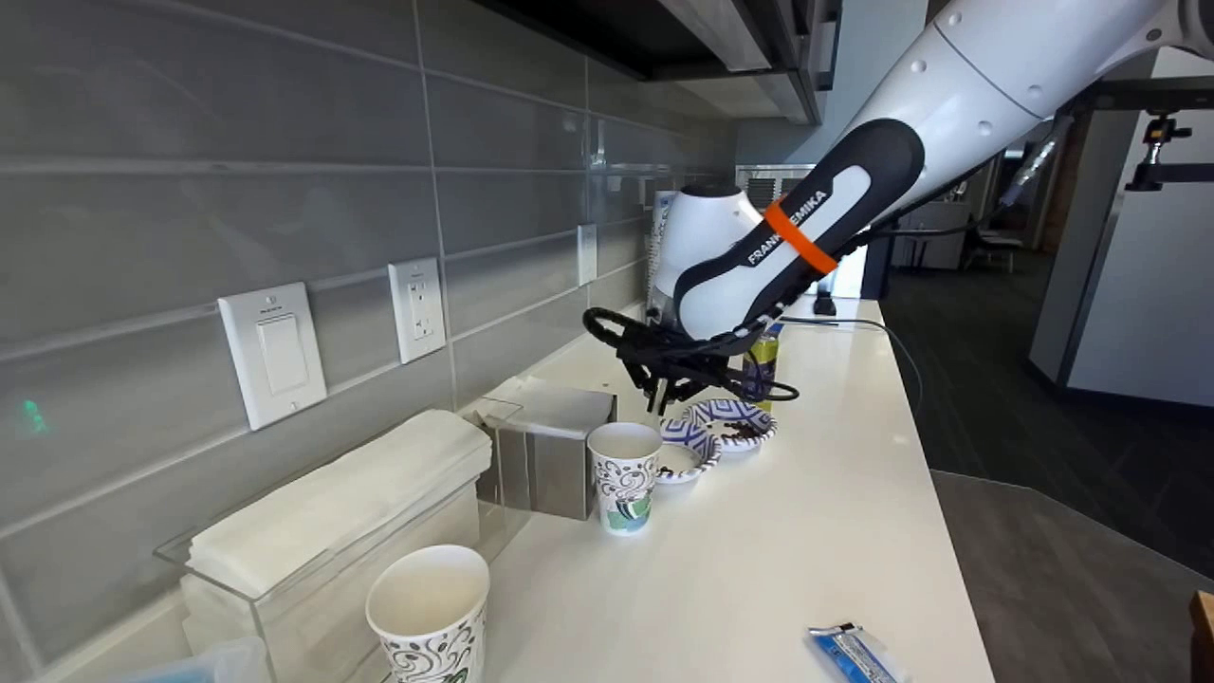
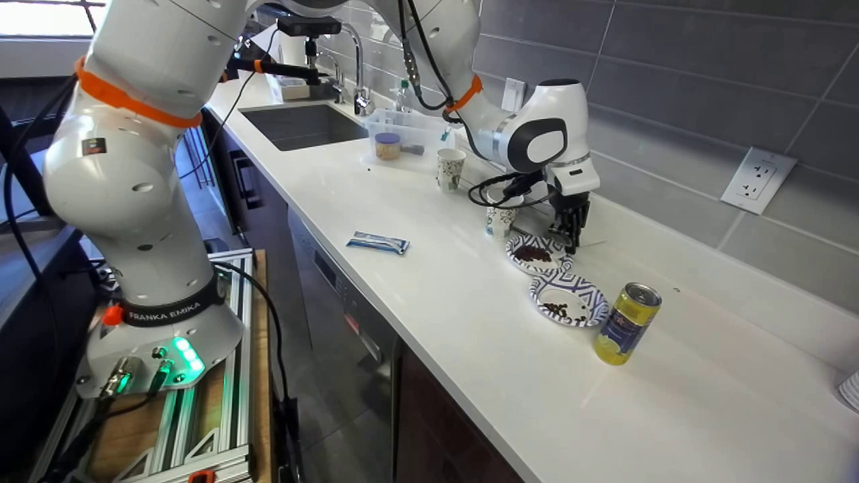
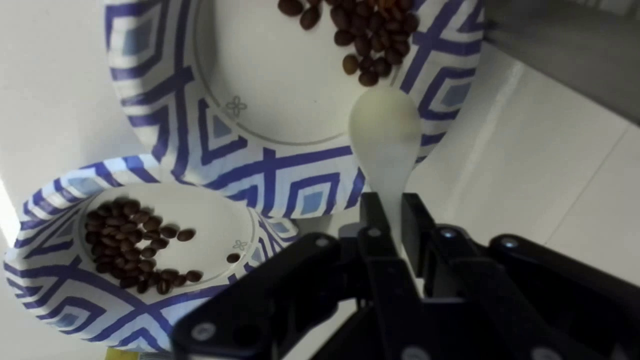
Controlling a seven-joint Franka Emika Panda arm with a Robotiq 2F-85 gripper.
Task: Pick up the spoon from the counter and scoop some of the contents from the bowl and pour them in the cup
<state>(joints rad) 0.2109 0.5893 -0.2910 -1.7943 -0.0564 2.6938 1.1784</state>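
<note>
My gripper (image 3: 392, 205) is shut on the handle of the pale cream spoon (image 3: 385, 117). The spoon's head is over the rim of the white bowl with a blue pattern (image 3: 305, 115), beside dark beans in it; I cannot tell whether it touches. No beans show on the spoon. In both exterior views the gripper (image 1: 661, 391) (image 2: 572, 241) points down at this bowl (image 1: 704, 446) (image 2: 520, 266). The printed paper cup (image 1: 624, 484) stands upright right beside the bowl; cables partly cover this cup (image 2: 500, 221) in an exterior view. It is out of the wrist view.
A similar bowl with beans (image 2: 590, 295) (image 3: 60, 277) adjoins this bowl. A yellow can (image 2: 627, 325) stands beyond it. A metal box (image 1: 560, 446) and a napkin holder (image 1: 341, 512) line the wall. Another cup (image 1: 432, 617), a blue packet (image 2: 378, 243) and a clear bin (image 2: 409, 134) are farther off.
</note>
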